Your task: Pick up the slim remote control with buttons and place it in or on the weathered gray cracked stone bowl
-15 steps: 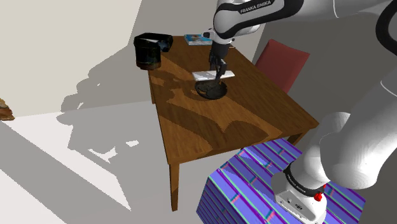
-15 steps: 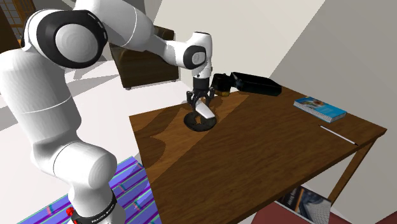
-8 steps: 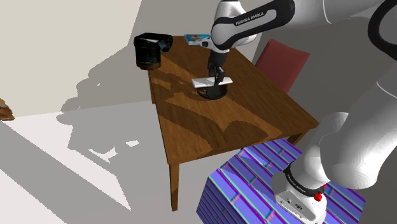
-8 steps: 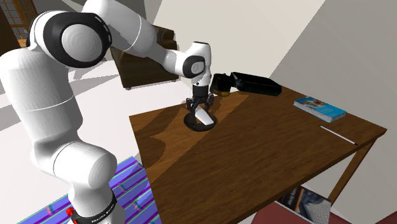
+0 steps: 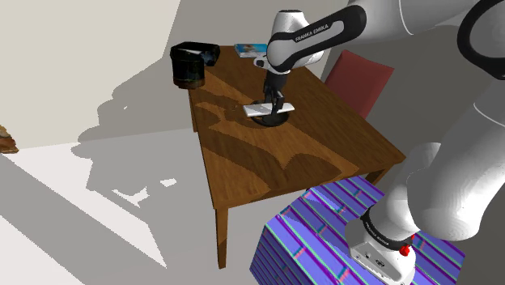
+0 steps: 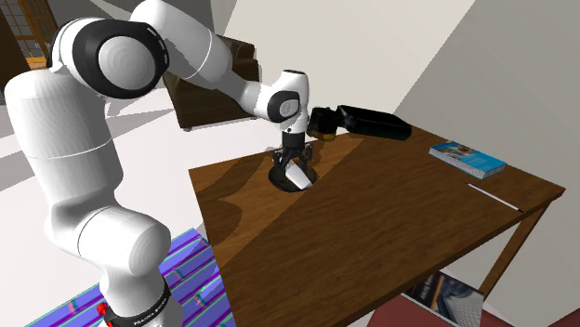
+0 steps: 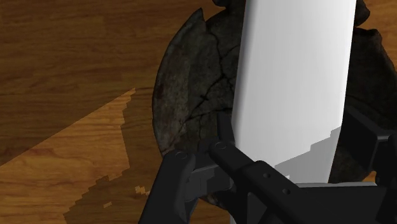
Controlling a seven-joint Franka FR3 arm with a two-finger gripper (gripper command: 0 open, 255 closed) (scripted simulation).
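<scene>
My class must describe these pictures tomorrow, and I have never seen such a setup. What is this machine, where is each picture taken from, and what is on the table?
The machine is a white robot arm with dark joints. It stands on a purple striped box, and the pictures are simulator renders. One picture looks down from beside that stand. Another looks over the brown wooden table from a different spot. The third comes from a camera on the arm's hand. The black two-finger gripper is shut on a plain white slim remote control and holds it over a dark grey cracked stone bowl. Also on the table are a black container, a blue-covered book and a thin white stick.
</scene>
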